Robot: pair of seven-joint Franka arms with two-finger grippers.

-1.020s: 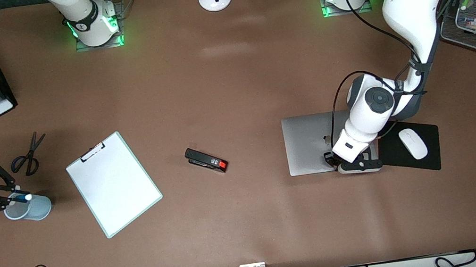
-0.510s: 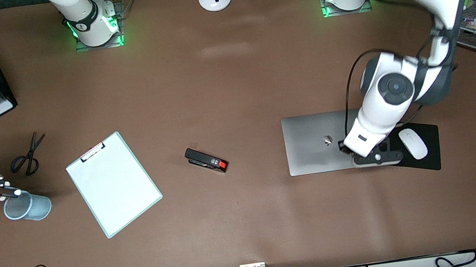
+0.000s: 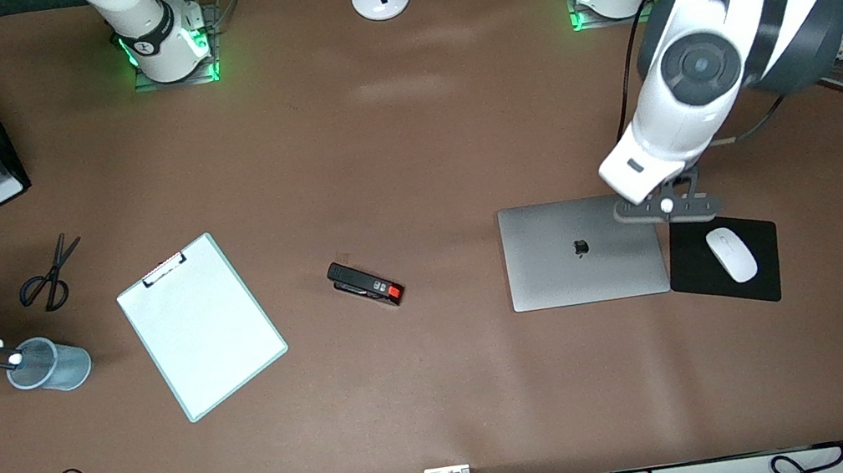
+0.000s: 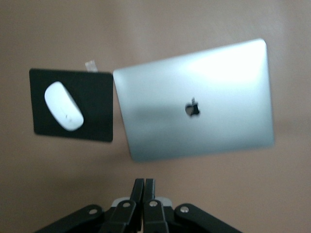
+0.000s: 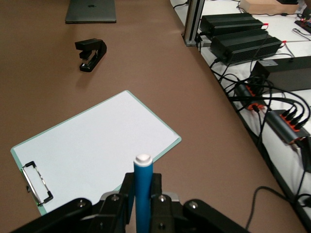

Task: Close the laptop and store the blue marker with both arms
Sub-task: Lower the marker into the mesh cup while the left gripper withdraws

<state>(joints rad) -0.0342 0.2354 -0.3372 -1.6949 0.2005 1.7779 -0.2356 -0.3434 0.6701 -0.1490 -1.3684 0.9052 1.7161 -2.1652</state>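
The laptop [image 3: 582, 249] lies closed on the tabletop, stiff and heavy. The left gripper [image 3: 667, 208], jaws shut and empty, hovers at its 1 o'clock corner. The right gripper [image 3: 0, 362] pinches the marker [image 5: 143, 194], light, slick and rigid, mid-barrel, at the cup's [image 3: 51, 364] 9 o'clock rim.

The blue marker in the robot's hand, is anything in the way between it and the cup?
No. The right gripper holds the blue marker just beside the open blue cup, with nothing visible between them.
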